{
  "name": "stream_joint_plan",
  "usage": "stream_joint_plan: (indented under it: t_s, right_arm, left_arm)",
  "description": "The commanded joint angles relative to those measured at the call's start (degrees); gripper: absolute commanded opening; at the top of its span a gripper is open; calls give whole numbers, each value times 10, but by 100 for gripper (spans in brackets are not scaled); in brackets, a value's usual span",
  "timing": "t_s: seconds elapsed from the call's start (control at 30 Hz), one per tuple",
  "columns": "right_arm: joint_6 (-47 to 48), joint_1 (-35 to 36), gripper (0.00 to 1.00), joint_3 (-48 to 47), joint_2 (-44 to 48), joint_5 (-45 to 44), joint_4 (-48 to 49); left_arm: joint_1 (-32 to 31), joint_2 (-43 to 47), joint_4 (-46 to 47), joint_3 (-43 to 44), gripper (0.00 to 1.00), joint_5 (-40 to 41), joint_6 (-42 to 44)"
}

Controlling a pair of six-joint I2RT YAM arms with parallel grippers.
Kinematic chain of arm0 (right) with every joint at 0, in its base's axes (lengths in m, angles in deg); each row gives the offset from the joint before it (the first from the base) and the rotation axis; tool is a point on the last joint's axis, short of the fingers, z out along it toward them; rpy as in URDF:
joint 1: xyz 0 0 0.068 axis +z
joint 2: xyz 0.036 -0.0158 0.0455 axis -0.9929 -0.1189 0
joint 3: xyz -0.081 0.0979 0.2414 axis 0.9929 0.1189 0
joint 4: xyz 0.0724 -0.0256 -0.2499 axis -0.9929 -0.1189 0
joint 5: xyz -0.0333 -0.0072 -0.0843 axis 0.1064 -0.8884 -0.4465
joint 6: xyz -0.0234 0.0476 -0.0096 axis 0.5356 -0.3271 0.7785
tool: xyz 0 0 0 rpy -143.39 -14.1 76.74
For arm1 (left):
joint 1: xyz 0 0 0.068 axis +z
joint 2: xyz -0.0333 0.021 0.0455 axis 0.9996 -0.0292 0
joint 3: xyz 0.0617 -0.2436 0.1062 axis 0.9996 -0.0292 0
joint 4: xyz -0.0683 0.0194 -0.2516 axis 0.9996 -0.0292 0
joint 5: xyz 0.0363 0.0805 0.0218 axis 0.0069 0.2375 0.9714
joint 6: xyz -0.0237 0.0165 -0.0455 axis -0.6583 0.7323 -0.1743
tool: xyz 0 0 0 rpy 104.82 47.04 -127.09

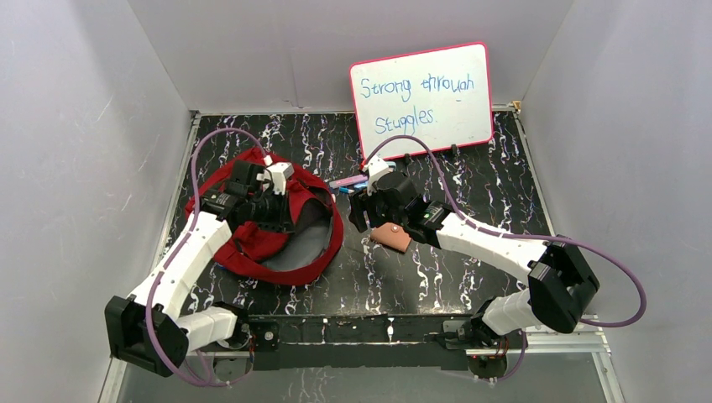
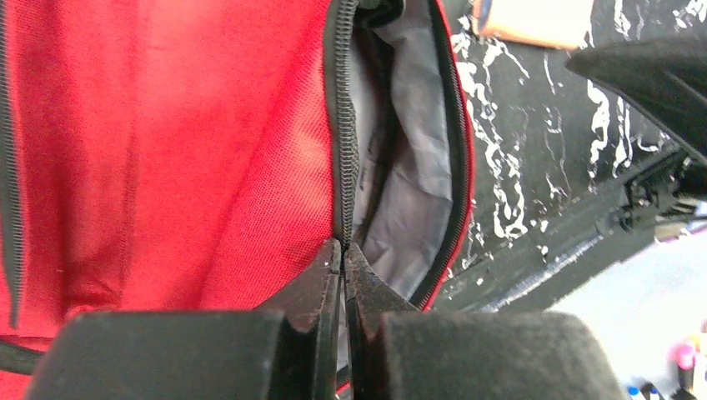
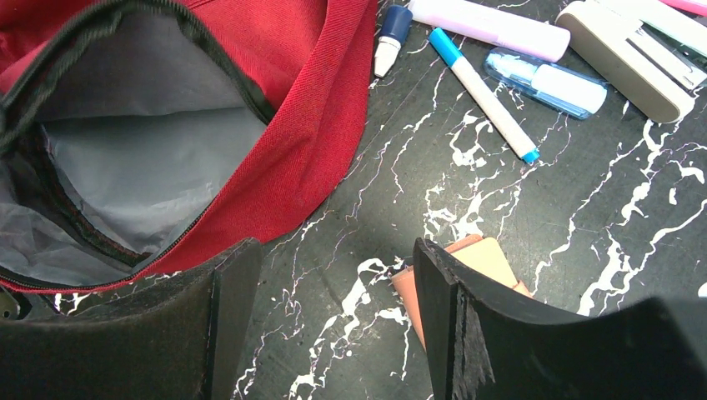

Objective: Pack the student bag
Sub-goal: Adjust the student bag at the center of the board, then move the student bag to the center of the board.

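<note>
The desk [image 1: 470, 277] was a black slab veined with white, boxed in by plain pale walls [image 1: 84, 126] on the left, right and far sides. A pink-framed whiteboard [image 1: 422, 96] leaned at the desk's far edge, right of centre, with "Strong through Stuggles." handwritten on it in blue.

The student bag [image 1: 252, 243] lay on the left half of the desk, about midway between the near and far edges. Its main zipper was undone and the mouth gaped toward the desk's middle. Inside the opening only grey lining [image 3: 150, 158] showed.

The left claw [image 2: 342, 250] was pinched together on the bag's zipper edge, where the red fabric met the lining.

Just beside the bag, toward the far edge, loose stationery lay on the desk:
- a white pen with a blue cap [image 3: 483, 92]
- a small navy-capped item [image 3: 390, 37]
- a pink tube [image 3: 488, 18]
- a blue correction-tape dispenser [image 3: 546, 83]
- a beige stapler-like block [image 3: 621, 58]

The right claw [image 3: 333, 254] hung near the desk's centre with its fingers wide apart and nothing between them. A tan wallet [image 3: 483, 258] lay flat on the desk, partly hidden behind one finger. Whether they touched could not be told.
</note>
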Motion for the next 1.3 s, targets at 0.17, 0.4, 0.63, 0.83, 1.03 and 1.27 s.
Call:
stream_joint_plan:
  t_s: [0.17, 0.4, 0.63, 0.83, 1.03, 1.27]
  right_arm:
    - [-6, 1, 75, -9, 4, 0, 25]
    - [-13, 1, 79, -8, 22, -27, 25]
    - [-131, 1, 85, -15, 31, -11, 3]
    - [-302, 2, 83, -10, 10, 53, -23]
    - [-352, 13, 81, -14, -20, 90, -8]
    - [-354, 16, 80, -36, -57, 105, -13]
  left_arm:
    - [-31, 35, -86, 0, 0, -78, -16]
    - [-38, 30, -112, 12, 0, -135, -21]
    - [-37, 53, -61, 53, 44, -71, -60]
    - [-37, 77, 6, 54, 62, 95, -114]
    - [-33, 24, 32, 55, 68, 262, -62]
    - [-31, -50, 56, 57, 69, 312, 44]
